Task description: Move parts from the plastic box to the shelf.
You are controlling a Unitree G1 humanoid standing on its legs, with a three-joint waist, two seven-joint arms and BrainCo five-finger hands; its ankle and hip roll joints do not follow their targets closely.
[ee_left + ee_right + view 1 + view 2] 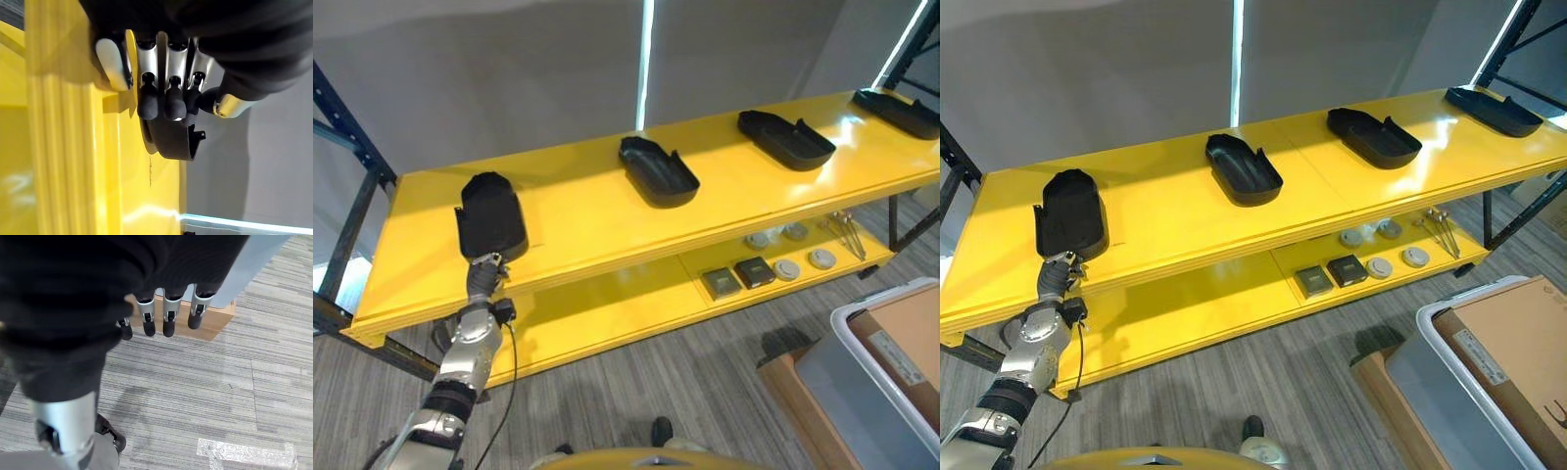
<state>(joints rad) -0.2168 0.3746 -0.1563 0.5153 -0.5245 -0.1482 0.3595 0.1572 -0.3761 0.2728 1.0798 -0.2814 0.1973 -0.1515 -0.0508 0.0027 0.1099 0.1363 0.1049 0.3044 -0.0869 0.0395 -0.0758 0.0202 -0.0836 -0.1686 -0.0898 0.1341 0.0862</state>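
Note:
Several black moulded parts lie along the top of the yellow shelf (587, 220). My left hand (482, 272) reaches up to the shelf's front edge at the leftmost black part (490, 215) (1069, 212). In the left wrist view its fingers (166, 98) curl over the near end of the part (171, 139) and the thumb (112, 61) sits on the part's upper side, away from the shelf surface. The other parts (657, 171) (785, 139) (898, 111) rest further right. My right hand (166, 313) hangs with relaxed fingers over the carpet, holding nothing.
The grey plastic box (862, 377) with a white rim stands on the floor at lower right, with a cardboard sheet (906, 333) on it. Small square and round items (754, 271) lie on the lower shelf. Dark rack posts (352, 147) stand at the left.

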